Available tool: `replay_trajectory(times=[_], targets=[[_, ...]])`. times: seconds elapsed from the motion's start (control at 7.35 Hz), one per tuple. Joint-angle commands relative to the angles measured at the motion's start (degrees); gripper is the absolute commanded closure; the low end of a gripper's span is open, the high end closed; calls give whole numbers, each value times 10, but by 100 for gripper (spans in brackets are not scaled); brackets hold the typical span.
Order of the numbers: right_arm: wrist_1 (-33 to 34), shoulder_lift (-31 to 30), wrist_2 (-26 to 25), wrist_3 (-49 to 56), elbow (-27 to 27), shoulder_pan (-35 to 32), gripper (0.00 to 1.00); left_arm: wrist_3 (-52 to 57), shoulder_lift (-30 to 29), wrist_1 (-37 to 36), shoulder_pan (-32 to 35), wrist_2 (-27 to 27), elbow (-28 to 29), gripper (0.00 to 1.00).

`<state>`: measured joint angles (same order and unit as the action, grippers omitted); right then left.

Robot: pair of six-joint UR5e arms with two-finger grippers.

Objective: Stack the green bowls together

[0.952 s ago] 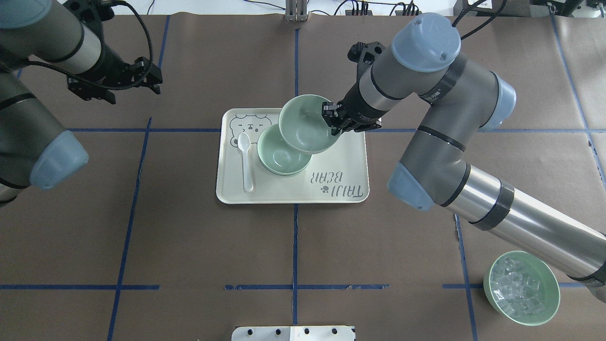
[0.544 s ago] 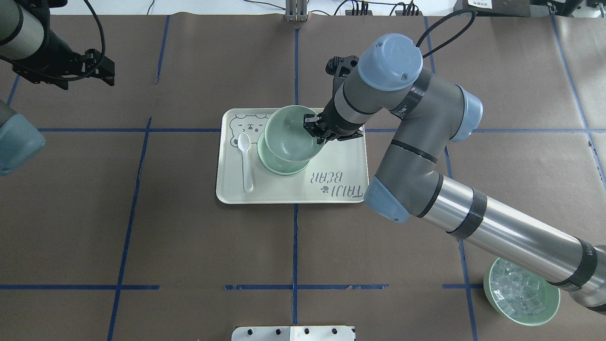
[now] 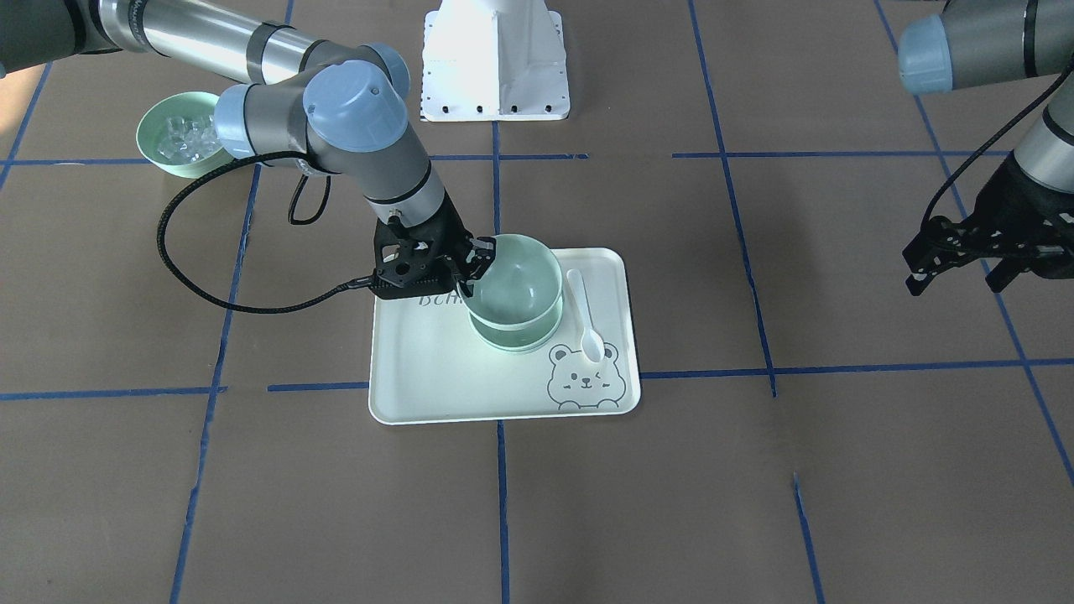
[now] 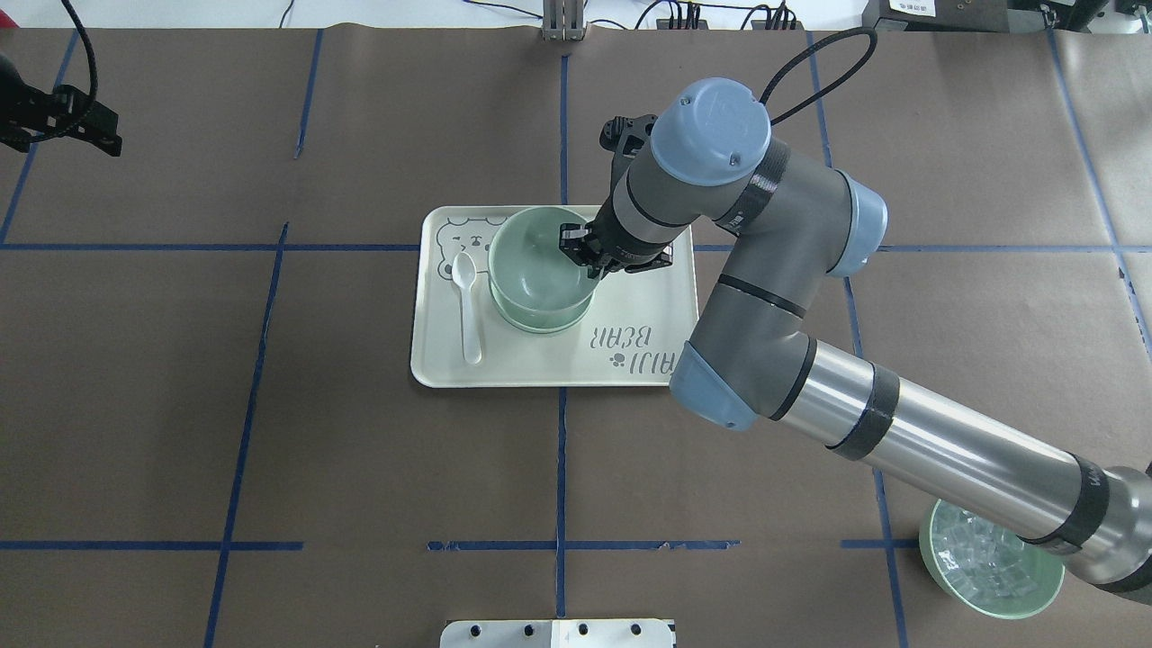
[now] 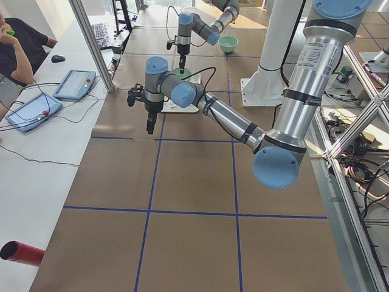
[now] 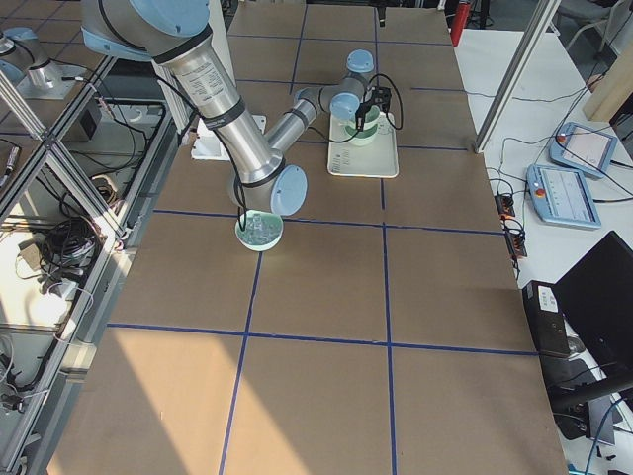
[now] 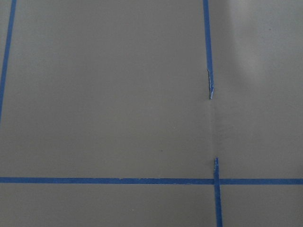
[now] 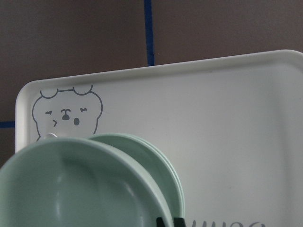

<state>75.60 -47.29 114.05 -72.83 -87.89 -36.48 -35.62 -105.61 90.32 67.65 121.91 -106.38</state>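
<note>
Clamping the right-hand rim of the top green bowl (image 4: 531, 270), the right gripper (image 4: 583, 255) sits just above the centre of the overhead frame, its fingers pinched together on the bowl's wall. That bowl hangs slightly tilted over the lower green bowl (image 4: 540, 327), whose rim shows as a pale crescent along its lower edge. In the right wrist view the lower rim (image 8: 163, 163) looks layered, perhaps two bowls nested, though I cannot tell for sure, nor whether the top bowl is fully seated. Both stand in the upper middle of the bear-print tray (image 4: 540, 371). A white spoon (image 4: 466, 306) lies on the tray just left of the bowls, apart from them. A green bowl of clear cubes (image 4: 985, 576) sits in the lower right corner, partly under the right arm. In the front-facing view, the left gripper (image 3: 961, 270) hangs at the right edge, well apart from the tray, fingers spread and empty.
</note>
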Motion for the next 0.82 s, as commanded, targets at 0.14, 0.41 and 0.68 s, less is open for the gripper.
replay_trajectory(times=[0.14,0.41,0.68], targets=[[-5,24,-50,-46,19,10,0,7,20,24,4,2,11,0],[-2,23,-48,-42,16,8,0,6,36,60,5,2,20,0],[22,1,-26,-29,-11,-11,0,7,37,60,6,2,22,0]])
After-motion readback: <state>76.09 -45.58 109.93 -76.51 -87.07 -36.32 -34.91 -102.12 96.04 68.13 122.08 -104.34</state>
